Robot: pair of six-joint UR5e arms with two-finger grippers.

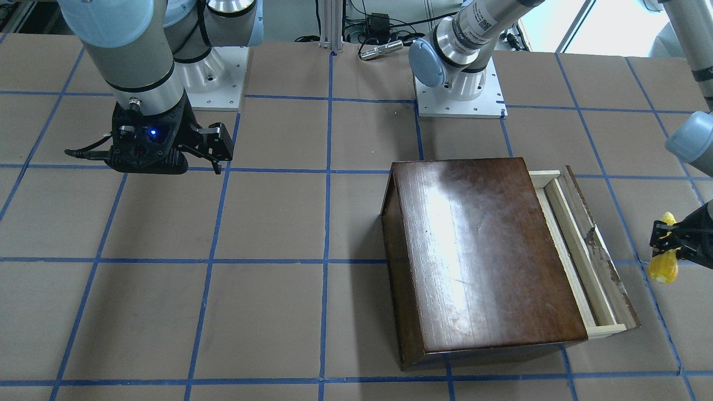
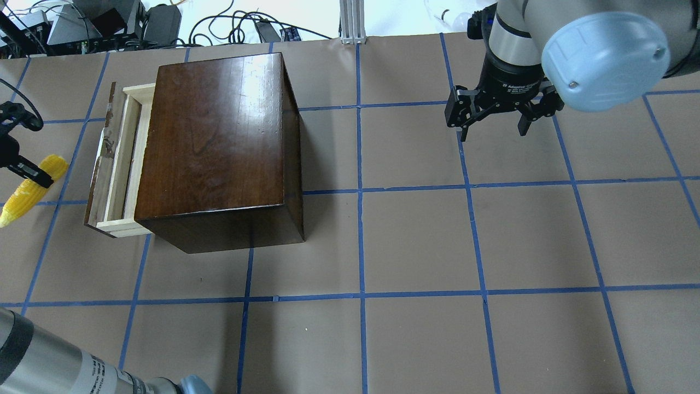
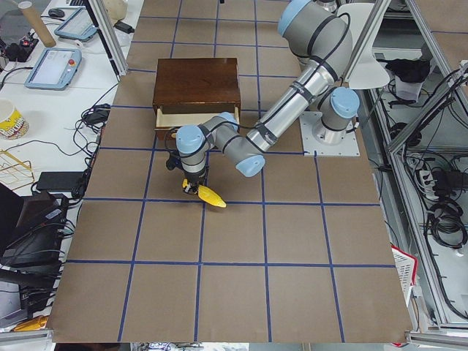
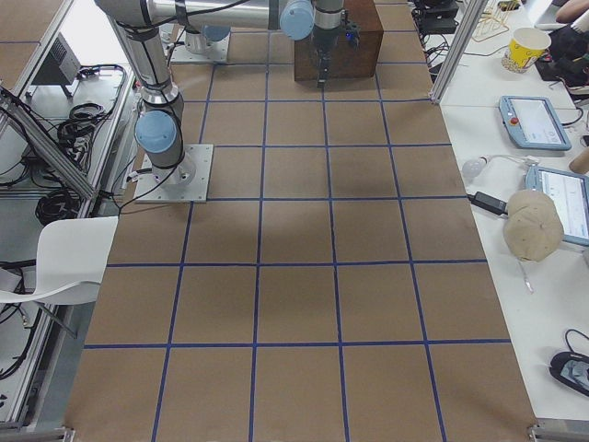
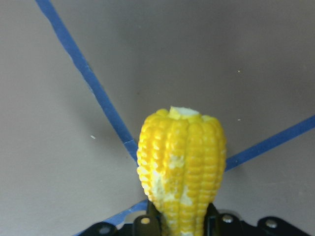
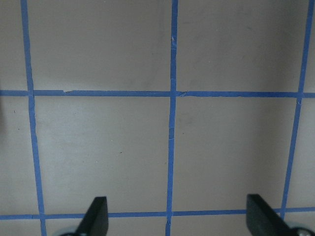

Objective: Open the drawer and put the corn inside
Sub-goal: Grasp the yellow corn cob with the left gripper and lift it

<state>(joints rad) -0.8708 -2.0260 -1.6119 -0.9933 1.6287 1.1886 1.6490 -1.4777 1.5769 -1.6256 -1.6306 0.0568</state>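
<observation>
Overhead exterior: "Adaptive" printed on spread right gripper (image 2: 493,134); left gripper (image 2: 38,175) grips corn (image 2: 19,201).

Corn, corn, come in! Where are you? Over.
Left claw shut on corn, out front of drawer. Right claw open, empty. Drawer part open, corn not inside yet. Nothing seen between them.

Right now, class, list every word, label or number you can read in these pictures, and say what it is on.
"Adaptive": black collar on the right arm; neighbouring words blurred.
The sticker on the left arm: too small to read.
The printed cup: blurred.
No writing on the corn or the wooden box.
</observation>
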